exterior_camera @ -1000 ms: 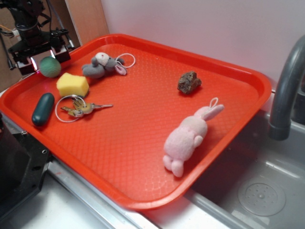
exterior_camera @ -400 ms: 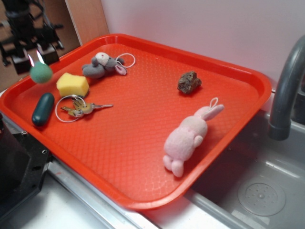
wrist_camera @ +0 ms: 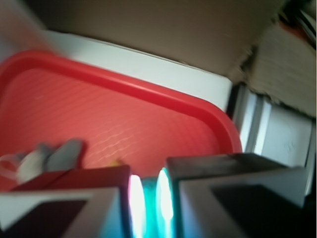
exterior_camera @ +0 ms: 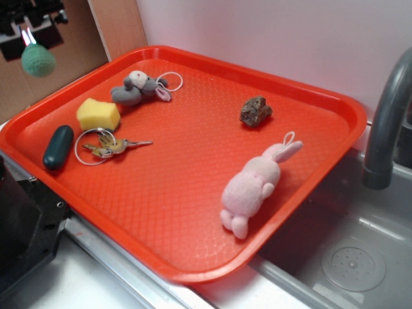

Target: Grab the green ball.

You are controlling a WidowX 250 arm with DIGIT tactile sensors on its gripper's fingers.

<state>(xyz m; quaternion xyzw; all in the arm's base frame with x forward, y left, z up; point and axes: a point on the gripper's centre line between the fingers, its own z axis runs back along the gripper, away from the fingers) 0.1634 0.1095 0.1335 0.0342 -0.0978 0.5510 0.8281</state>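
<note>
Gripper (exterior_camera: 27, 40) at the upper left of the exterior view, raised clear above the far left corner of the tray (exterior_camera: 193, 270), pads clamped on the green ball (exterior_camera: 38, 61). Ball hangs below the fingertips, off the tray surface, against the brown board behind. Round, ribbed, no long axis or heading to record. Arm mostly out of frame; only dark finger blocks show, pointing down. Wrist view is blurred: two pale fingers (wrist_camera: 213, 198) close together with a thin strip of green ball (wrist_camera: 149, 208) between them, tray rim (wrist_camera: 148, 91) beyond.

On the tray, left edge: dark green capsule (exterior_camera: 58, 147), lying with its long axis roughly across that edge. Just beside it, key ring with keys (exterior_camera: 106, 145). Yellow sponge (exterior_camera: 98, 114) behind the keys, touching the ring or nearly so. Grey plush mouse (exterior_camera: 136, 88) near the far edge, white loop at its right. Brown rock (exterior_camera: 255, 111) toward the far right corner, well apart from the rest. Pink plush rabbit (exterior_camera: 254, 185) near the right edge, ears toward the far side. Grey faucet (exterior_camera: 386, 122) and sink (exterior_camera: 354, 257) off the tray at right.
</note>
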